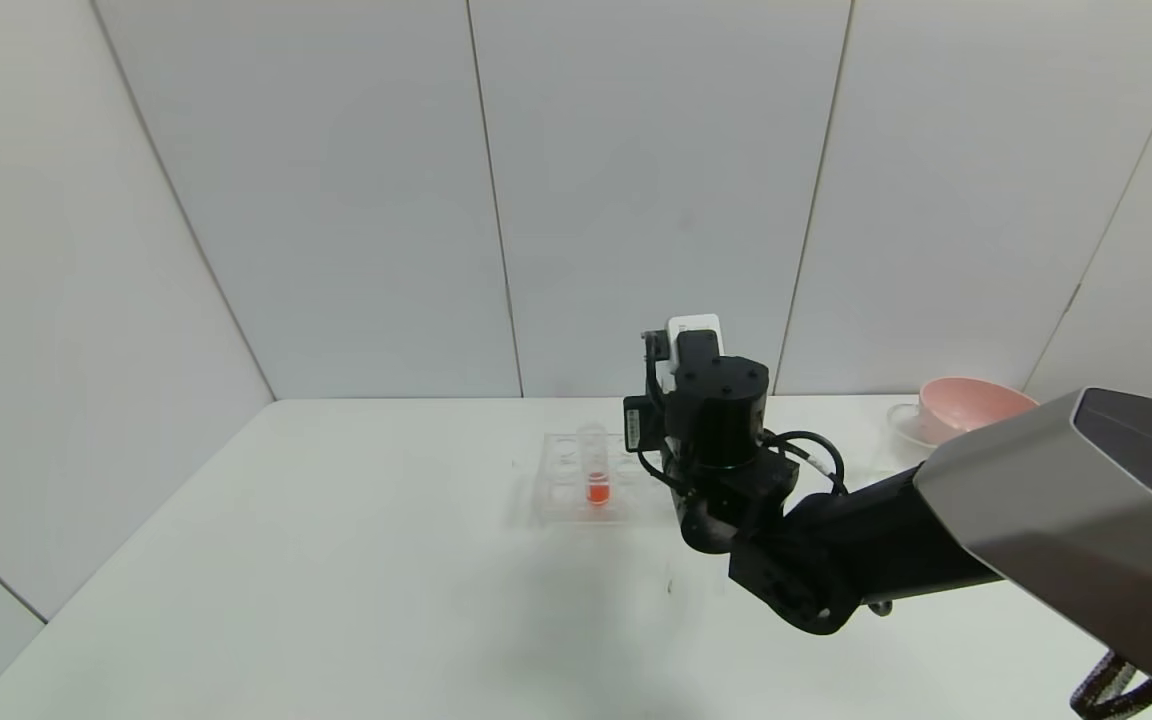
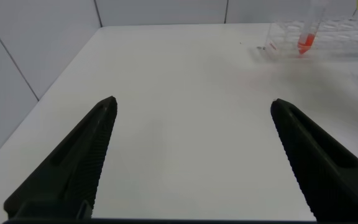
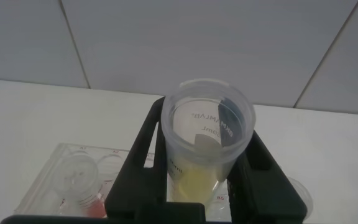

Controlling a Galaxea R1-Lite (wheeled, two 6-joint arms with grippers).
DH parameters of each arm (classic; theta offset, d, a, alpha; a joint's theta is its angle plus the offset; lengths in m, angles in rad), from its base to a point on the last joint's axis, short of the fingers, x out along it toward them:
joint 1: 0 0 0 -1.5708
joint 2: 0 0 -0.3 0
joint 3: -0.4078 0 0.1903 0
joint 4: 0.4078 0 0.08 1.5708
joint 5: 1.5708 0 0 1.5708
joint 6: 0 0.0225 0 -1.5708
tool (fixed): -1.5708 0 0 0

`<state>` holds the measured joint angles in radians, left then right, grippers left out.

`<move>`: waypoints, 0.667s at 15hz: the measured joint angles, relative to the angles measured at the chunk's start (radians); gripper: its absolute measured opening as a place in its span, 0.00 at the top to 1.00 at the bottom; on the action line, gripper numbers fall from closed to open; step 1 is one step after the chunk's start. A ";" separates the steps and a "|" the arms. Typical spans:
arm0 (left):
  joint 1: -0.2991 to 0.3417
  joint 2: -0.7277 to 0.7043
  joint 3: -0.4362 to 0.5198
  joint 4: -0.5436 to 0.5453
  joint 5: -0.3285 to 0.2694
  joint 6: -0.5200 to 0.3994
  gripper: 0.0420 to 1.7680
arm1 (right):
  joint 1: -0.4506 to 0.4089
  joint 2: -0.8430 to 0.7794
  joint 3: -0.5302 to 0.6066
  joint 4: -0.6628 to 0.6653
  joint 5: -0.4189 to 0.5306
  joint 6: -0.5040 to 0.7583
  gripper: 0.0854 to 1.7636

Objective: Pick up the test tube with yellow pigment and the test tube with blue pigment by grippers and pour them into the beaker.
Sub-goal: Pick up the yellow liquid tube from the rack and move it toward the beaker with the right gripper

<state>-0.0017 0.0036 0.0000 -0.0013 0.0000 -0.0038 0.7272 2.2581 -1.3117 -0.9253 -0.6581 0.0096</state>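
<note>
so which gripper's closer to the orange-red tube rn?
Right. The right gripper, shut on the yellow tube, sits just beside the rack holding the orange-red tube. The left gripper is open over bare table, with that tube far off.

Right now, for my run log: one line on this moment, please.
right gripper: holding tube, pale yellow liquid inside | left gripper: open, empty | orange-red tube: in rack

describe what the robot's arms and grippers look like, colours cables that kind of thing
The right arm has a grey angular shell leading into black joints and a thick black cylindrical wrist, with looping black cables and a small white box on top. The right gripper is a black frame. The left gripper has two flat black fingers with ridged inner faces.
</note>
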 joint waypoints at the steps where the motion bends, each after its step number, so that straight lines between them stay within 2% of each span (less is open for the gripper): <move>1: 0.000 0.000 0.000 0.000 0.000 0.000 0.00 | 0.001 -0.011 0.009 0.000 0.006 -0.009 0.70; 6: 0.000 0.000 0.000 0.000 0.000 0.000 0.00 | -0.033 -0.149 0.150 0.033 0.160 -0.033 0.70; 8: 0.000 0.000 0.000 0.000 0.000 0.000 0.00 | -0.085 -0.237 0.243 0.053 0.297 -0.036 0.70; 10: 0.000 0.000 0.000 0.000 0.000 0.000 0.00 | -0.166 -0.334 0.336 0.088 0.511 -0.041 0.70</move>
<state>-0.0017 0.0036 0.0000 -0.0013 0.0000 -0.0038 0.5613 1.9243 -0.9760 -0.8370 -0.1470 -0.0311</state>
